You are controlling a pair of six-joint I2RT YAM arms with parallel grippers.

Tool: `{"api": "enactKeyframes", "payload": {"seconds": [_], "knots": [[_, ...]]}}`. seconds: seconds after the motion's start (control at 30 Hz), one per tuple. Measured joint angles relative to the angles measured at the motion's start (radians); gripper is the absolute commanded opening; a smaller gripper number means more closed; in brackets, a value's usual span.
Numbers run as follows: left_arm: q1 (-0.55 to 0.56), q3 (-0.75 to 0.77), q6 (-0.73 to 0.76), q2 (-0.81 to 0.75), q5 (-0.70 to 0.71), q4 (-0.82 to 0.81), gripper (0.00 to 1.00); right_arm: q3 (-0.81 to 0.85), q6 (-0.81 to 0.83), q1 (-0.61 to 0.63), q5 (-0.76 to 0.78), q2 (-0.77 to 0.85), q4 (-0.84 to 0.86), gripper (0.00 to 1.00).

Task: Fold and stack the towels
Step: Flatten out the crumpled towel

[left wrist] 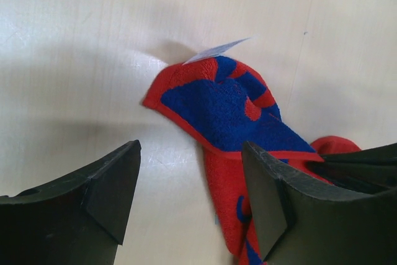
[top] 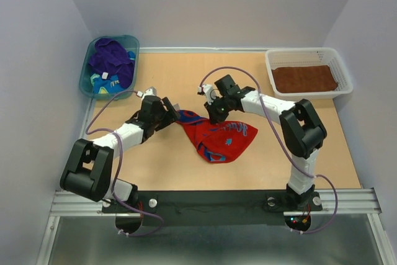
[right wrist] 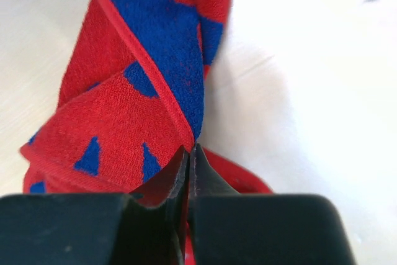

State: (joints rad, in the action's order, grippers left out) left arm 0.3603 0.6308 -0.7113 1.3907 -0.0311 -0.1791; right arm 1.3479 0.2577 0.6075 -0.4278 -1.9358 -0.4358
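A small red terry towel with blue marks (top: 220, 141) lies crumpled in a loose heap near the middle of the light wooden counter (top: 186, 72), between the two arms. The right claw (top: 217, 116) sits at the heap's upper edge; in its wrist view the fingers are pressed together, and the blue-bordered hem runs straight into the tips, so it appears to be pinching that hem. The left claw (top: 172, 113) is spread wide just beside the towel's left corner, holding nothing. In the left wrist view that corner lies flat on the counter ahead of the fingers, with a white fabric tag (left wrist: 217, 51) sticking out of it.

The cloth looks light, limp and thin. It will likely sag and bunch wherever it is unsupported, and a grip in the middle would only gather it into a wad. The better holds are two corners along one hem, so that it can be drawn flat. The tagged corner suits the left claw, though pinching a flat layer off the counter may slip.

A plain brown folded towel (top: 305, 79) lies in the white mesh basket (top: 308, 55) at the far right. A crumpled purple towel (top: 111, 60) fills the teal plastic tub (top: 87, 76) at the far left
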Motion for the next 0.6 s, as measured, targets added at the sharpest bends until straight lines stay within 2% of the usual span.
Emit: {"api": "enactKeyframes", "payload": {"seconds": [0.33, 0.6], "knots": [[-0.015, 0.000, -0.074, -0.014, -0.056, -0.021, 0.76, -0.001, -0.037, 0.000, 0.051, 0.222, -0.006, 0.00], [-0.015, -0.006, -0.195, 0.005, -0.138, -0.107, 0.77, -0.077, -0.069, 0.007, 0.061, 0.256, -0.014, 0.00]]}}
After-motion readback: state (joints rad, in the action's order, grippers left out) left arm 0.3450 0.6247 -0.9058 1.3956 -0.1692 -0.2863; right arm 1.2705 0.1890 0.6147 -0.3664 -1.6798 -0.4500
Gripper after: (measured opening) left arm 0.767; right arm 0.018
